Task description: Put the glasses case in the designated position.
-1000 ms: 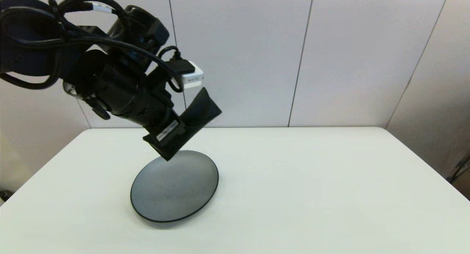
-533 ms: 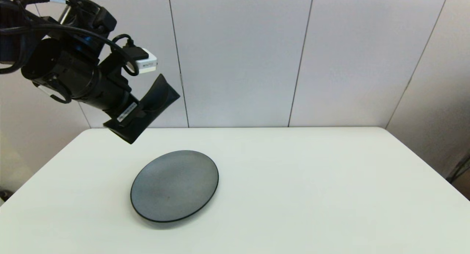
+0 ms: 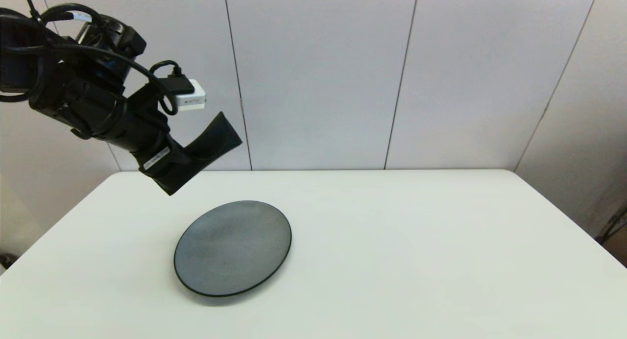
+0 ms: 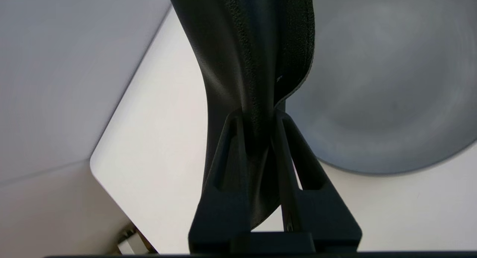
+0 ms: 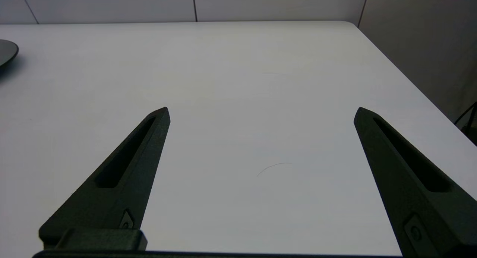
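Head view — left fingers (image 3: 183,155) clamp glasses case (image 3: 215,138), long axis tilted up-right.

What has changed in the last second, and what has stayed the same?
The left end effector, shut on the glasses case, swung from above the plate's far edge toward the robot's left and now hangs over the table's far left corner. In the last half second it only dipped slightly. The grip did not change. The plate stayed put, and nothing was released.
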Robot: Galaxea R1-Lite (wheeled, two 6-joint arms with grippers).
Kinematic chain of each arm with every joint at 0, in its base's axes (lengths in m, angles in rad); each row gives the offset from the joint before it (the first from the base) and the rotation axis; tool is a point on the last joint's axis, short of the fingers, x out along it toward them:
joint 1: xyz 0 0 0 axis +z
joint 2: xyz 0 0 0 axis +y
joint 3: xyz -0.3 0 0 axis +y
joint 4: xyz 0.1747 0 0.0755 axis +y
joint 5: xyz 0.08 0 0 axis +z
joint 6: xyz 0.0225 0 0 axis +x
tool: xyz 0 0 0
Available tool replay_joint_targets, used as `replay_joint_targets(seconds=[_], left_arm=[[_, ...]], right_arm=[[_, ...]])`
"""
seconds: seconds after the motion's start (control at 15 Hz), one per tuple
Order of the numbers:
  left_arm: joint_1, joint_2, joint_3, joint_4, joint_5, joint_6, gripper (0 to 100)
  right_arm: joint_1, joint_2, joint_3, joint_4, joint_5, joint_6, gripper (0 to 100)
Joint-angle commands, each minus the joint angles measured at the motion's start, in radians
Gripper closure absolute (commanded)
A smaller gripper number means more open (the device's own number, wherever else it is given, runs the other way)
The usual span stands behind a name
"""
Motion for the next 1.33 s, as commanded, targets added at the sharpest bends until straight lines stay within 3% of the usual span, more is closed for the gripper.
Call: replay_joint_targets(seconds=[0.07, 0.27, 0.4, 1.0, 1.33], left_arm=[[0.083, 0.034, -0.060, 0.156, -0.113, 0.236, 100], [0.122, 0.046, -0.127, 0.287, -0.138, 0.395, 100], [0.125, 0.055, -0.139, 0.305, -0.147, 0.441, 100], [0.027, 0.186, -0.236, 0.302, -0.147, 0.421, 100], [-0.016, 0.207, -0.238, 0.219, -0.078, 0.267, 100]], right_arm=[[-0.001, 0.002, 0.000, 0.001, 0.000, 0.001, 0], [0.001, 0.002, 0.000, -0.001, 0.000, 0.001, 0], [0.001, 0.002, 0.000, 0.001, 0.000, 0.001, 0], [0.001, 0.002, 0.000, 0.001, 0.000, 0.001, 0], [-0.001, 0.002, 0.000, 0.001, 0.000, 0.001, 0]])
